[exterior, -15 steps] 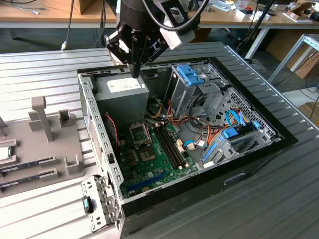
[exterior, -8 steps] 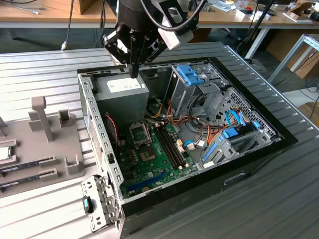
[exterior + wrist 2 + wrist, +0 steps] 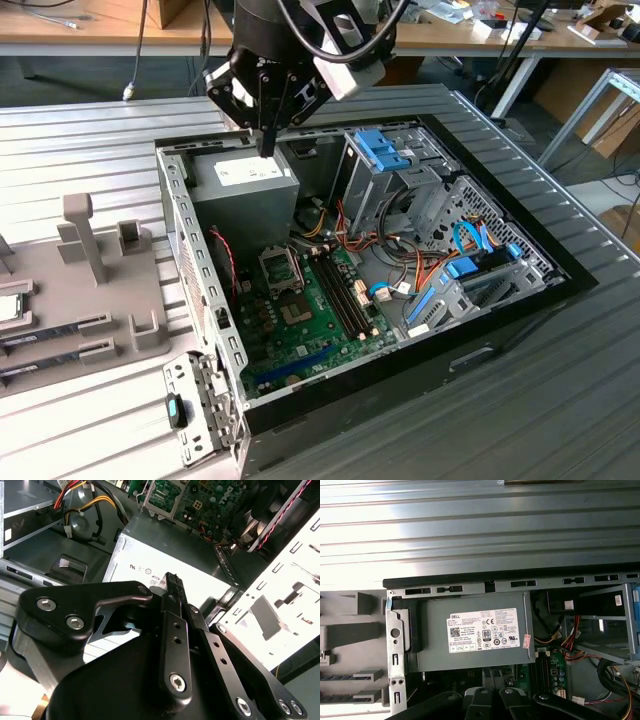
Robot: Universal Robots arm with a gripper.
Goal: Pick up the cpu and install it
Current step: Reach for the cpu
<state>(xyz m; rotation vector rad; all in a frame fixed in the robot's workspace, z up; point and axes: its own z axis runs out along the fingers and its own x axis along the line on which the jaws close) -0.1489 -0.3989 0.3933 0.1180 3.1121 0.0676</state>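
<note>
Arm over the open case [image 3: 400,395]. Gripper [image 3: 266,148] hangs just above the PSU [image 3: 245,185], at the case's back corner. In the second wrist view the gripper [image 3: 172,579] points down at the PSU's [image 3: 165,555] labelled face, close to it but not touching.

Pincer: clenched. The fingers meet in one narrow dark tip in the exterior view, and nothing shows between them.

cpu [image 3: 8,305]: I take it to be the pale flat square on the grey tray [image 3: 50,270], at the exterior view's left edge and partly cut off. The identification is not certain. It lies well apart from the gripper and outside the case.

Socket [image 3: 279,268]: on the board [image 3: 300,335], just past the PSU. Its frame is visible, but I cannot tell whether it is loaded or bare.

Step in hand (judgement): the pick has not been made. The gripper is empty and the arm is in transit or parked, with neither the tray nor the socket under the tip.

Next move calls for (judgement):
- Clearance above the case wall.
- Fingers parted before any approach to the chip.
- A level, square grasp by the edges, since the part is thin and lies flat in its recess.
</note>
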